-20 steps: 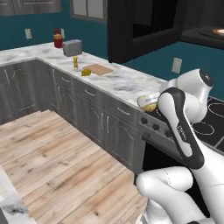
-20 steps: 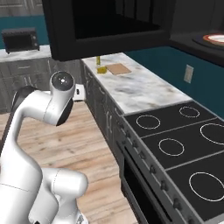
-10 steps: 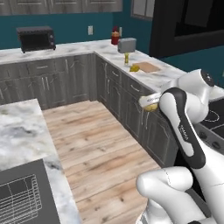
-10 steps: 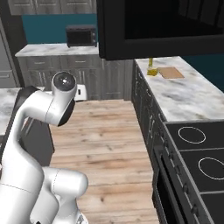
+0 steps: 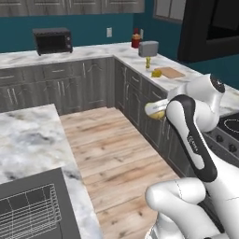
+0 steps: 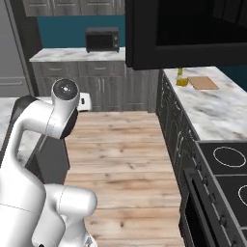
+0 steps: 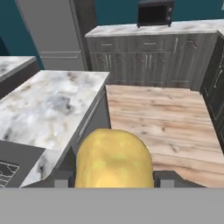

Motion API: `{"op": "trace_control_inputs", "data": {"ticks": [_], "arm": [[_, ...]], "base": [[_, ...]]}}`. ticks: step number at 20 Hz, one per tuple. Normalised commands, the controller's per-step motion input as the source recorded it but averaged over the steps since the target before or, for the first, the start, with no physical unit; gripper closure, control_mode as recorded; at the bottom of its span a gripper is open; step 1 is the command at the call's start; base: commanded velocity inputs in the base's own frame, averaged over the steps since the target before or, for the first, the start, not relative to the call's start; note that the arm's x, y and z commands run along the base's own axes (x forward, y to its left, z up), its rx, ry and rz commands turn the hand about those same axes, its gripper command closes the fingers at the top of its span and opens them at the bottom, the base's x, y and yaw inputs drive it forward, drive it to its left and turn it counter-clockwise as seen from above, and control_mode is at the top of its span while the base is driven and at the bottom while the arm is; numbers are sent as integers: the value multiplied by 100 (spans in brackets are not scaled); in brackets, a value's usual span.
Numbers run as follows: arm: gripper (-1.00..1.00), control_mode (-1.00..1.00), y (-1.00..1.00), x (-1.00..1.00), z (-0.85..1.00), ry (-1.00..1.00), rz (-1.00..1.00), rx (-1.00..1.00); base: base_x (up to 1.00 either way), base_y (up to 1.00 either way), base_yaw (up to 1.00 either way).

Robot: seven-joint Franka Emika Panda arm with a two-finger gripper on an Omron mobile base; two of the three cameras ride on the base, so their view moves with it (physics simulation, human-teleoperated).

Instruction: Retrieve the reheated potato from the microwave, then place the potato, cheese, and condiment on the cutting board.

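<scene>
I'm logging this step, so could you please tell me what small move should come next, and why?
Probably carry the potato toward the cutting board. The gripper is shut on it out over the wooden floor, while the board lies far along the counter beside the cheese and condiment.

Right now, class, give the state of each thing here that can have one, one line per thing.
potato: held in the gripper, off the counter
gripper: shut on potato
cutting board: flat on the counter, bare
cheese: on the counter beside the board
toaster oven: door shut
</scene>
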Motion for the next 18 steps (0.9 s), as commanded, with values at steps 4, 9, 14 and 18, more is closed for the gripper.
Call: {"op": "trace_control_inputs", "data": {"ticks": [4,9,14,18], "arm": [[100,100,0,0,0,0,0,0],[100,100,0,0,0,0,0,0],[100,100,0,0,0,0,0,0],[100,100,0,0,0,0,0,0]], "base": [[55,52,-1],[74,41,-5],[83,14,-5],[79,9,-5]]}}
